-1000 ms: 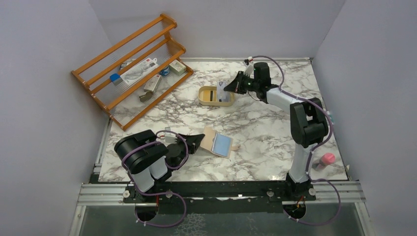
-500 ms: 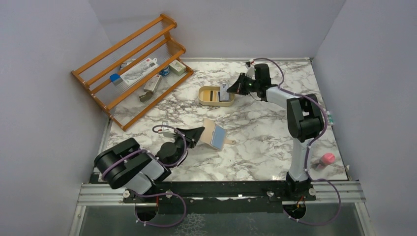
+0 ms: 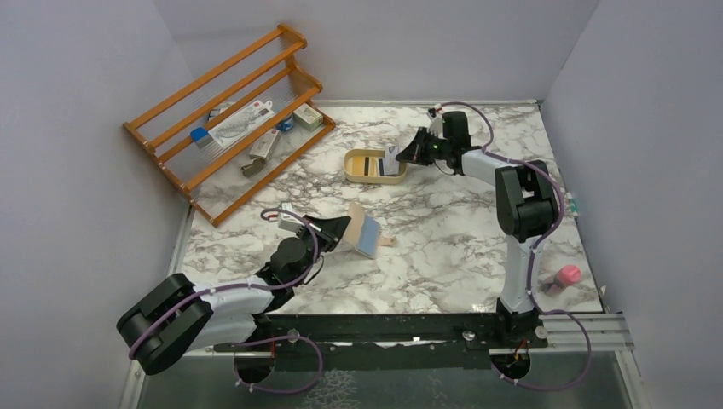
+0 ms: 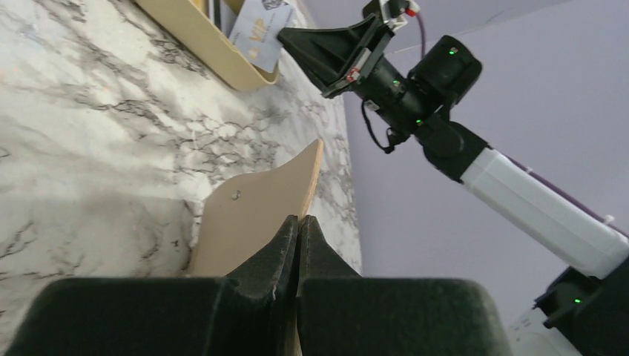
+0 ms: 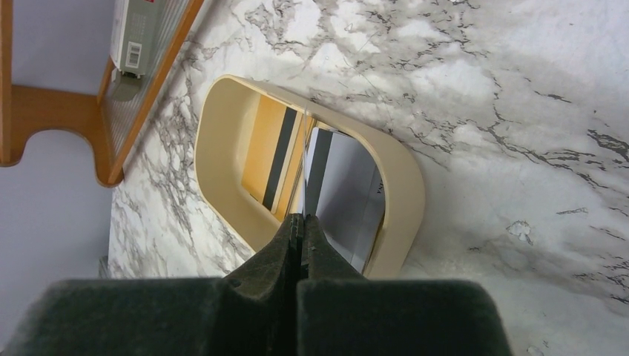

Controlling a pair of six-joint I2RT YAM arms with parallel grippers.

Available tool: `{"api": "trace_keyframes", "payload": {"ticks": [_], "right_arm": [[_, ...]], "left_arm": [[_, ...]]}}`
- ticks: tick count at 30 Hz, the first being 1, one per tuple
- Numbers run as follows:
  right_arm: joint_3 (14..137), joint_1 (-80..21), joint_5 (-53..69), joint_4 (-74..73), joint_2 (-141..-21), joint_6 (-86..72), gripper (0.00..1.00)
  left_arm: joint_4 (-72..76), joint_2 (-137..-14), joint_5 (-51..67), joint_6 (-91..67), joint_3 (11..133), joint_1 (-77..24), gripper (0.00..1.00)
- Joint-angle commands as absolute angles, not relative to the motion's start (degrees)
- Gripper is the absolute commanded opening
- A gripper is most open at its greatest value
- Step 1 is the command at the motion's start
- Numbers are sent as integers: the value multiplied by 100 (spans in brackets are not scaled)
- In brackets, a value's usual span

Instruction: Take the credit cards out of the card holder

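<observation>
The marble-patterned table (image 3: pixel 443 247) sits inside plain grey-lilac walls, with the arms' bases at its near edge. Nearest, the left gripper (image 3: pixel 344 225) has its jaws pressed together on the tan flap of the card holder (image 3: pixel 357 220). The holder is open and tipped steeply up left of the table's middle; I cannot tell whether its lower edge rests on the marble. From above, a light blue card (image 3: pixel 371 236) shows, tucked against the holder's inner face. The left wrist view gives only the plain tan outside with a small snap stud, the fingers (image 4: pixel 285 241) meeting on its edge. Farther back, the right gripper (image 3: pixel 401 157) pinches a whitish card (image 3: pixel 391 159), holding it upright over the right end of the cream oval tray (image 3: pixel 352 173). The left wrist view shows the printed face of that card most clearly. The right wrist view sees it almost edge-on as a thin line above the closed fingertips (image 5: pixel 291 233). It also shows a yellowish card (image 5: pixel 276 152) with a black stripe lying in the tray, and a whitish striped surface on the other side of the fingers; I cannot tell whether that is the held card's back. A wooden rack (image 3: pixel 223 109) stands at the far left.
</observation>
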State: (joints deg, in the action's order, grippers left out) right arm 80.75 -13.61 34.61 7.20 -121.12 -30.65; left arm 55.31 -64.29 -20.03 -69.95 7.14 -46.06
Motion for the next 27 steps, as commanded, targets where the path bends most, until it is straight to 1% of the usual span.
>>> {"api": "trace_keyframes", "payload": {"ticks": [1,4,6,13,16,19,27], "right_arm": [[8208,-1354,3492,610,-12212,-2865,1],[8275,-1354,3512,495,-12236,-2805,1],[8372,-1361,3501,341,-12283,-2732,4],[8612,-1354,3346,10,-12334,-2514,21],[8733,-1356,3216,-304,-12323,-2438,25],[8851,-1356,3126,-449,-12307,-2386,30],[9329,-1334,2910,-870,-12168,-2321,52]], "left_arm": [[5049,-6439,-2127,-6831,704,-4579,0],[4925,-6527,-2151,-6738,711,-4579,0],[4829,-6587,-2201,-6643,707,-4579,0],[4215,-6575,-2345,-5954,951,-4579,0],[3604,-6456,-2424,-5544,1248,-4579,0],[3071,-6382,-2501,-5142,1576,-4579,0],[2159,-6355,-2737,-4553,2076,-4586,0]]}}
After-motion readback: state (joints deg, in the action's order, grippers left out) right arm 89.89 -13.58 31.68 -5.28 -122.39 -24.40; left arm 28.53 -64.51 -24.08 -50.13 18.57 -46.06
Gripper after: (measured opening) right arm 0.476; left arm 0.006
